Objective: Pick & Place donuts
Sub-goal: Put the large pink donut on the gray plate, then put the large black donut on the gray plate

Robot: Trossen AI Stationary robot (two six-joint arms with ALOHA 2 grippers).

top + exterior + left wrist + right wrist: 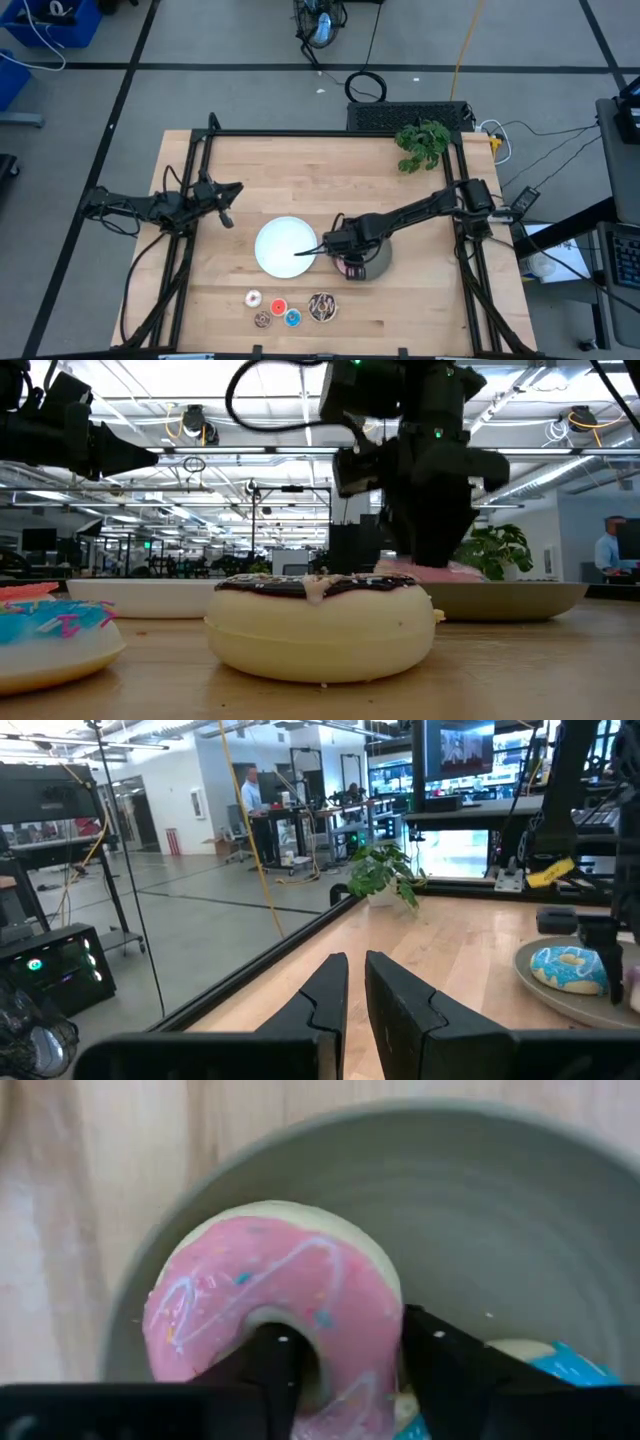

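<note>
A pink-iced donut (260, 1280) lies tilted in the grey plate (500, 1210), leaning on a blue-iced donut (565, 1365) beside it. My right gripper (350, 1370) comes down over the plate (378, 262), open, with one finger in the pink donut's hole and the other outside its ring. The brown-sprinkled donut (322, 307) and several tiny donuts (277, 307) rest flat on the table near the front edge. My left gripper (230, 215) waits at the table's left, level and shut, holding nothing. My right gripper straddles the far part of the pink donut's ring (350, 1330) from above, one finger (275, 1365) in the hole and one finger (440, 1370) outside. I cannot tell whether either finger touches it. The donut rests in the grey plate.
A white plate (287, 246) lies bare just left of the grey one. A potted plant (422, 143) stands at the far right corner. A black frame (330, 133) runs round the table's edges. A person (607, 555) stands in the room beyond.
</note>
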